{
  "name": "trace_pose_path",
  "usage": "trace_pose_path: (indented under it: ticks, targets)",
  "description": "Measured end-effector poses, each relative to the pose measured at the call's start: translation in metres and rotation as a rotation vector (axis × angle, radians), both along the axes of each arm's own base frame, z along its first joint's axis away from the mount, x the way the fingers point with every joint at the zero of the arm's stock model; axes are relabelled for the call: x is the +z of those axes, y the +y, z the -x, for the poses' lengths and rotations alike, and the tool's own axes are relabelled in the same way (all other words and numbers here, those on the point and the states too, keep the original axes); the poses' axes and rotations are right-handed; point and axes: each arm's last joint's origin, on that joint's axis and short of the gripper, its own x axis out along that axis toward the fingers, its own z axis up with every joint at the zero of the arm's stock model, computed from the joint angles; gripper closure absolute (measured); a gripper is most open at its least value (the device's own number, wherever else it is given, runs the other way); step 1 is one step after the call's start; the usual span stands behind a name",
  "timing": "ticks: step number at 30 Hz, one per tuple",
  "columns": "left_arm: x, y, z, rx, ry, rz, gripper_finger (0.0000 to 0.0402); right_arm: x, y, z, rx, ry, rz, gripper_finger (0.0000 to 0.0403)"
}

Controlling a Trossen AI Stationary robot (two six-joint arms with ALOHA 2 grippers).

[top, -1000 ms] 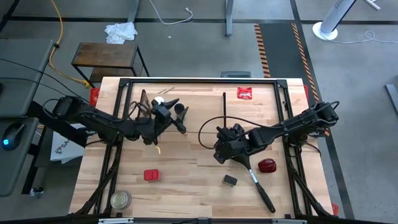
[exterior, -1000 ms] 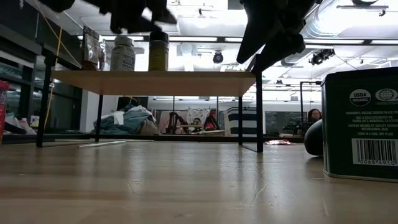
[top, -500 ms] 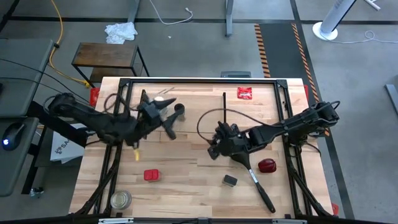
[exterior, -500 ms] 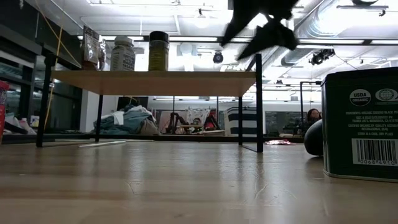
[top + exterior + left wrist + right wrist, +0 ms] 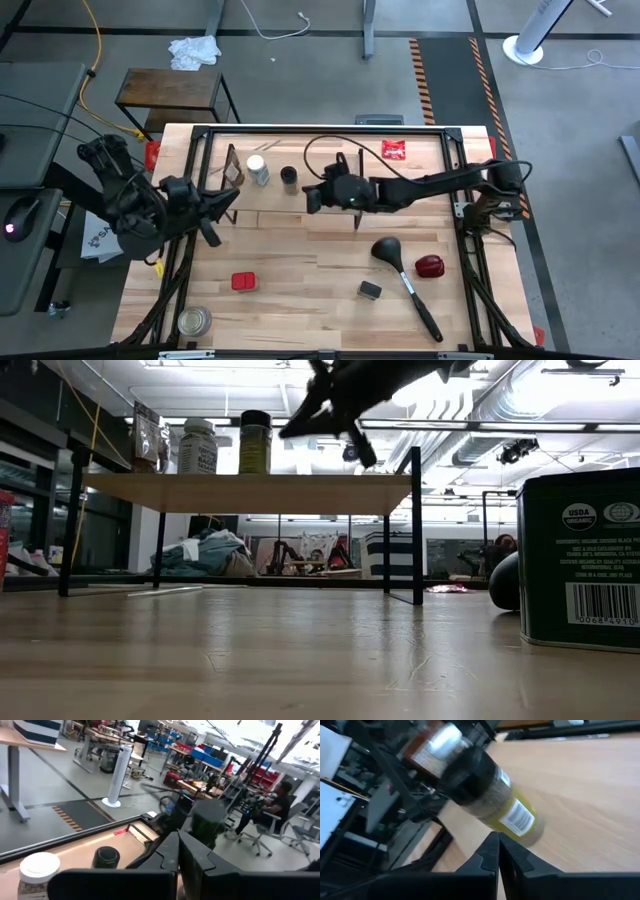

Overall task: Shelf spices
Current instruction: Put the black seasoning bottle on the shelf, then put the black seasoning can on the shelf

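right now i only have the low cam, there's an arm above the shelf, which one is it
observer: the right gripper, shut and empty, close to the dark-lidded jar.
operator: where's the left one
observer: the left gripper is shut too, over the left side of the table.
operator: anything not on the shelf yet
observer: the red tin sits on the table, nearer your camera than the shelf, to the left of the black box.

White-capped jar (image 5: 259, 171) left of dark-lidded jar (image 5: 289, 177) on shelf (image 5: 400, 205), tin (image 5: 244, 282) on table (image 5: 300, 290) in front
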Motion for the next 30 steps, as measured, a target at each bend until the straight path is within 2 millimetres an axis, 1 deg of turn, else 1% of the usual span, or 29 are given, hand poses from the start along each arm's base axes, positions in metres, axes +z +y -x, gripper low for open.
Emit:
trace_pose_path:
  ticks: [2, 4, 8, 12, 14, 16, 18, 20, 21, 24, 27, 30]
  targets:
    - [0.0, -0.001, 0.001, -0.001, -0.006, 0.006, 0.0401, -0.008, -0.003, -0.005, -0.034, 0.027, -0.001, 0.0402]
    - [0.0, -0.001, 0.001, -0.003, -0.008, 0.007, 0.0401, -0.01, -0.005, -0.01, -0.058, 0.031, 0.003, 0.0402]
    - [0.0, -0.001, 0.001, -0.01, -0.001, 0.005, 0.0401, 0.0, -0.008, -0.019, -0.029, 0.0, 0.013, 0.0403]
    - [-0.001, -0.001, 0.001, -0.015, 0.004, 0.001, 0.0401, -0.003, -0.008, -0.028, -0.034, 0.015, 0.026, 0.0403]
    - [-0.001, -0.001, 0.001, -0.024, 0.008, 0.002, 0.0401, -0.001, -0.009, -0.032, -0.034, 0.004, 0.028, 0.0403]
    - [-0.001, -0.002, 0.001, -0.037, 0.013, 0.006, 0.0401, 0.002, -0.01, -0.034, -0.01, 0.007, 0.038, 0.0403]
    - [-0.001, -0.003, 0.001, -0.056, 0.018, 0.01, 0.0401, 0.003, -0.01, -0.032, 0.008, 0.054, 0.07, 0.0403]
    - [-0.002, -0.004, 0.002, -0.086, 0.023, 0.017, 0.0401, 0.007, -0.008, -0.024, 0.043, 0.127, 0.108, 0.0403]
    - [-0.002, -0.005, 0.003, -0.102, 0.026, 0.02, 0.0401, 0.013, -0.006, -0.019, 0.076, 0.15, 0.123, 0.0403]
    - [-0.002, -0.009, 0.006, -0.14, 0.032, 0.022, 0.0401, 0.041, 0.007, 0.005, 0.198, 0.21, 0.174, 0.0403]
    - [-0.005, -0.016, 0.004, -0.242, 0.073, 0.033, 0.0401, 0.065, 0.03, 0.036, 0.307, 0.266, 0.224, 0.0403]
    - [-0.014, -0.026, -0.006, -0.439, 0.177, 0.076, 0.0401, 0.086, 0.057, 0.065, 0.39, 0.268, 0.217, 0.0403]
